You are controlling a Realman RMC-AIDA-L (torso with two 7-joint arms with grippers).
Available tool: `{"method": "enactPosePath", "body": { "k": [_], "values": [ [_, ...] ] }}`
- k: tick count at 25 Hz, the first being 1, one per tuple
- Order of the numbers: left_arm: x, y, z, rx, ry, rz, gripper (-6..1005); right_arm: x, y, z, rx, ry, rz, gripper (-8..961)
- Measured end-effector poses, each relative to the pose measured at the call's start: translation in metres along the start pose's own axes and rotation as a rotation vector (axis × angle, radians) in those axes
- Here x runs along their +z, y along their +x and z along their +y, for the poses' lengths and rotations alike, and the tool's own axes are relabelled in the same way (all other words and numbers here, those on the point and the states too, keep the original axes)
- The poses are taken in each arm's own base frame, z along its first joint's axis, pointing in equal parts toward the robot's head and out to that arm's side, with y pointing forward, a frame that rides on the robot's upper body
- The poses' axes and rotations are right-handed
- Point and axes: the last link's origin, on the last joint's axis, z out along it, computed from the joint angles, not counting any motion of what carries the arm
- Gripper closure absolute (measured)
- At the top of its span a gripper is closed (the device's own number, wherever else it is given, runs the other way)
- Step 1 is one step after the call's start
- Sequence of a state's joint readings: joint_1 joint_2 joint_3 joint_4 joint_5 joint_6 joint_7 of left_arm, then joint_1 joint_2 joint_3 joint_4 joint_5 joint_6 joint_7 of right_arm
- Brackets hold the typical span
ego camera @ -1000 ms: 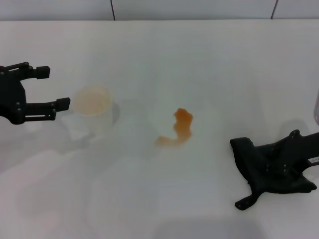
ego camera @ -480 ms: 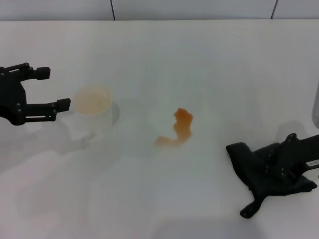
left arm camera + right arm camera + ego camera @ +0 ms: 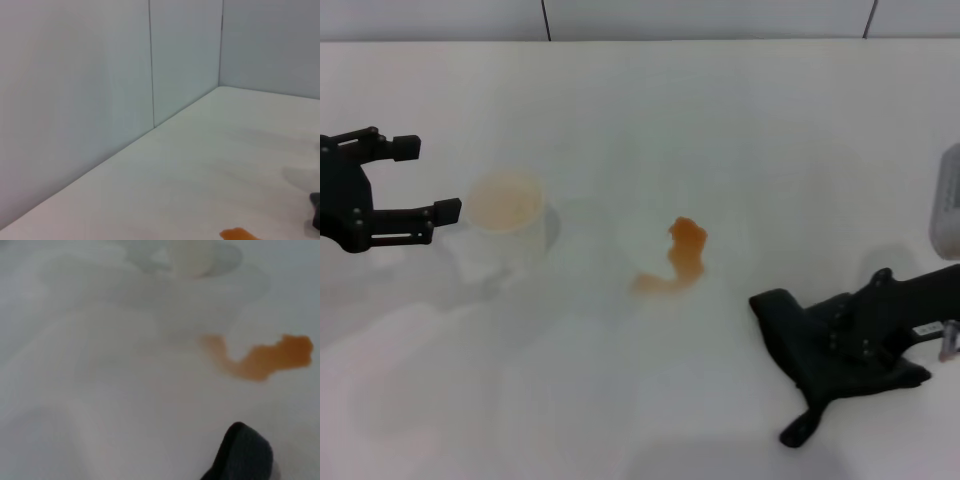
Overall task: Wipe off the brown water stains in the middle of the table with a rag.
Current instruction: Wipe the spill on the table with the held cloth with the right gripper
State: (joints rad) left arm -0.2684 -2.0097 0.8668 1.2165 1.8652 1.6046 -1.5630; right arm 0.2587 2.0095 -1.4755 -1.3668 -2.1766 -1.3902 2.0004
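Brown water stains (image 3: 678,258) lie near the middle of the table (image 3: 720,120), a wide plain white top that fills almost the whole head view and meets a pale panelled wall (image 3: 75,90) at its far edge. Nothing touches the puddle; it is orange-brown and hooked, with a darker blob at the far end and a paler tail curling toward the robot's left. From the right wrist camera it shows as an orange streak (image 3: 260,359) on the white surface, with a dark fold of cloth (image 3: 245,452) close in front of the lens.

On the robot's right the right gripper (image 3: 865,325) reaches in low over the table, its black fingers closed into the rag (image 3: 800,335), a black wrinkly cloth that lies on the surface to the right of the stains and nearer the robot, apart from them. A narrow tab of the rag (image 3: 798,428) trails toward the near edge.

At the left side the left gripper (image 3: 425,178) hovers with its jaws spread wide and holding nothing. Just beside its fingertips stands a white translucent cup (image 3: 506,228), upright, with a faint brownish tint inside, well to the left of the stains.
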Motion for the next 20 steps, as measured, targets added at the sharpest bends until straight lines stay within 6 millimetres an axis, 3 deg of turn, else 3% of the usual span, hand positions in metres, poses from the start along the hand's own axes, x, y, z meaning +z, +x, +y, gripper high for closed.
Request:
{"method": "enactPosePath", "body": {
  "k": [20],
  "values": [
    [0.001,0.003,-0.001,0.011,-0.002,-0.002,111,0.051,-0.081,0.019,-0.145,-0.069,0.028,870]
  ]
}}
